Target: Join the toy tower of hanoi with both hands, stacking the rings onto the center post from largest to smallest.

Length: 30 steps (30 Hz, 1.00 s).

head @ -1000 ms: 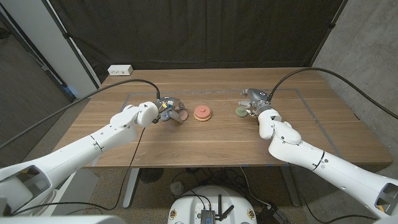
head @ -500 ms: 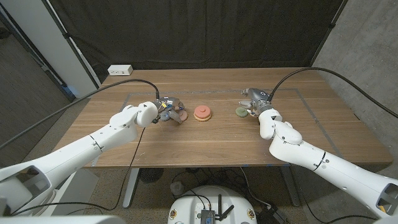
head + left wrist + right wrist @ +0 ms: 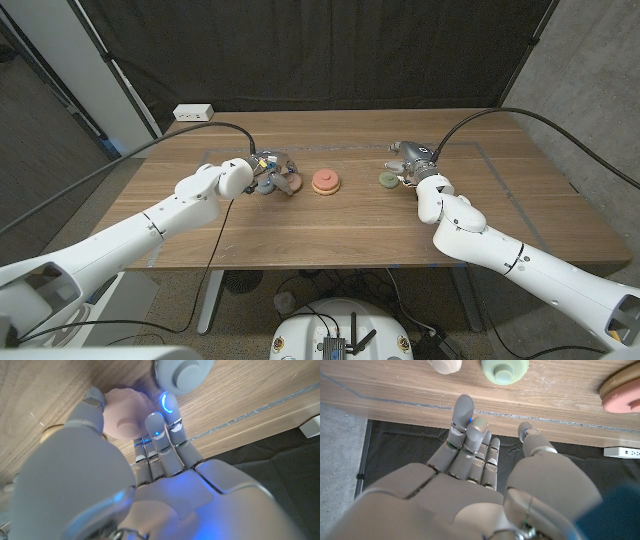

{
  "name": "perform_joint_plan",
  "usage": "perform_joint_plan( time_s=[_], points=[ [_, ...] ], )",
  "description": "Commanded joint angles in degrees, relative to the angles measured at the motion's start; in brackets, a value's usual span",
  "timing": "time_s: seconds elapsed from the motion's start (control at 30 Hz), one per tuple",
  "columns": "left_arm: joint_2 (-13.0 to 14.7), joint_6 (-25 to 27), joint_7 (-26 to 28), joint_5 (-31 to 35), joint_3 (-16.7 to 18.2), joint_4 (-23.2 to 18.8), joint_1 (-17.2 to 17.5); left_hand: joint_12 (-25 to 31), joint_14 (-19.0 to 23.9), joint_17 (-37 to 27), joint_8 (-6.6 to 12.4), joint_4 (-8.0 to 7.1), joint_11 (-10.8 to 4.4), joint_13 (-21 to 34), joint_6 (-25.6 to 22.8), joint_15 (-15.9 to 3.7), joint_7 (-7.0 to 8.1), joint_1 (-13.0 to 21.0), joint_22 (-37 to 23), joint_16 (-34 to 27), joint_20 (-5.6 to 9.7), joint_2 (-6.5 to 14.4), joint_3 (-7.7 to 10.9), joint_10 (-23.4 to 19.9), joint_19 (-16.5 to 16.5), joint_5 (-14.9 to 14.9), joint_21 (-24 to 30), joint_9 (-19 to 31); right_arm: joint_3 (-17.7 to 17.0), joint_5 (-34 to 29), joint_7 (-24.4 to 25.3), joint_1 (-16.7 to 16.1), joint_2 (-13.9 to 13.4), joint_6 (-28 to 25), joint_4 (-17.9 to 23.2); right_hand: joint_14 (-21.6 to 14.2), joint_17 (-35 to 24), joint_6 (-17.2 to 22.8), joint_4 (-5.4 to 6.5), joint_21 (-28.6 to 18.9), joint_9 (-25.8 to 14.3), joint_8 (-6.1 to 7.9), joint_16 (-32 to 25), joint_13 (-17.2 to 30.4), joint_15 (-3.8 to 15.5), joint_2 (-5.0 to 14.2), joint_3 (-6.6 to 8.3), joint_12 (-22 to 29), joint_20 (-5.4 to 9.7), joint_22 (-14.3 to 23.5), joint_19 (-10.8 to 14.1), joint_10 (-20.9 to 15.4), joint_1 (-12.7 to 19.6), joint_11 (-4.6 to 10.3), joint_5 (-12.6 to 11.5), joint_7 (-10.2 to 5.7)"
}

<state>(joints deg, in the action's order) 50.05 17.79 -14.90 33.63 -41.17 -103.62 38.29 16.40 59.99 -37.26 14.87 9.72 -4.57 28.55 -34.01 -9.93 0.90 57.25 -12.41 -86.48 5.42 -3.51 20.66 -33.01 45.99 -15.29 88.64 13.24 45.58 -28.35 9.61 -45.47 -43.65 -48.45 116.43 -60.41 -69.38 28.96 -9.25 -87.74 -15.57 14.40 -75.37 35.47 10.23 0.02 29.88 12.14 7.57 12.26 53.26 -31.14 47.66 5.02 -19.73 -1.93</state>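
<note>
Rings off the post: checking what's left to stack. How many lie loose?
4. A pink ring and a grey ring at the left hand's fingertips; a green ring and a pale ring beyond the right hand. Others may be hidden.

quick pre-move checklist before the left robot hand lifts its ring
1. Left robot hand at a ring: ok, its fingers are around the pink ring in the left wrist view.
2. Firm grip on that ring: cannot tell.
3. Second, grey ring beside it out of the way: cannot tell.
4. Base with a pink-red ring already on it, free between the hands: ok.
5. Right robot hand away from the post: ok, it sits by the green ring, fingers apart, holding nothing.
6. Size order of what remains: cannot tell.
</note>
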Motion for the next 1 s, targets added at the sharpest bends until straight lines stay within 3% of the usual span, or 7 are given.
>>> perform_joint_plan(
  time_s=[0.03,0.57,1.0],
  points=[
    [1.2,0.8,-0.9,-1.0,0.9,-1.9,-0.1,0.3,0.5,-0.4,0.25,-0.59,-4.74,0.9,-0.6,-2.52,0.02,1.4,-0.3,0.2,6.76,2.6,0.74,-5.4,0.6,-0.6,0.5,0.2,0.2,-0.4,-0.1,0.1,0.0,-0.3,0.4,-0.4,-0.3,0.4,-0.03,-0.2,-0.2,-0.05,-0.3,0.3,2.31,0.26,0.41,0.1,4.76,0.0,0.0,-0.3,-0.4,0.02,-0.5,0.03],
    [3.3,1.4,-3.7,-2.0,2.8,-6.2,-0.5,-0.1,0.5,-1.5,-0.21,-0.23,-4.81,1.7,-0.8,-2.55,0.14,1.6,-0.5,1.0,6.82,2.1,1.06,-5.8,0.8,-0.8,0.4,0.4,-0.2,-0.3,0.4,-0.7,-0.2,-0.5,1.0,-0.4,-0.3,0.6,-0.08,-0.2,-0.3,-0.12,-0.5,0.4,2.3,0.23,0.59,0.1,4.77,0.0,0.1,-0.6,-0.4,0.01,-0.7,0.13],
    [2.6,0.9,-4.3,-2.4,2.7,-5.9,-1.2,-0.5,0.7,-2.0,-0.54,-0.29,-4.98,2.3,-1.2,-2.57,0.1,1.7,-0.6,1.7,6.82,2.1,1.23,-6.1,0.9,-0.9,0.4,0.5,-0.4,-0.1,0.3,-1.2,-0.6,-1.0,1.6,-0.6,-0.4,0.7,-0.06,-0.3,-0.3,-0.18,-0.7,0.4,2.3,0.3,0.75,0.0,4.77,0.0,0.2,-0.8,-0.5,0.18,-0.8,0.24]
  ],
)
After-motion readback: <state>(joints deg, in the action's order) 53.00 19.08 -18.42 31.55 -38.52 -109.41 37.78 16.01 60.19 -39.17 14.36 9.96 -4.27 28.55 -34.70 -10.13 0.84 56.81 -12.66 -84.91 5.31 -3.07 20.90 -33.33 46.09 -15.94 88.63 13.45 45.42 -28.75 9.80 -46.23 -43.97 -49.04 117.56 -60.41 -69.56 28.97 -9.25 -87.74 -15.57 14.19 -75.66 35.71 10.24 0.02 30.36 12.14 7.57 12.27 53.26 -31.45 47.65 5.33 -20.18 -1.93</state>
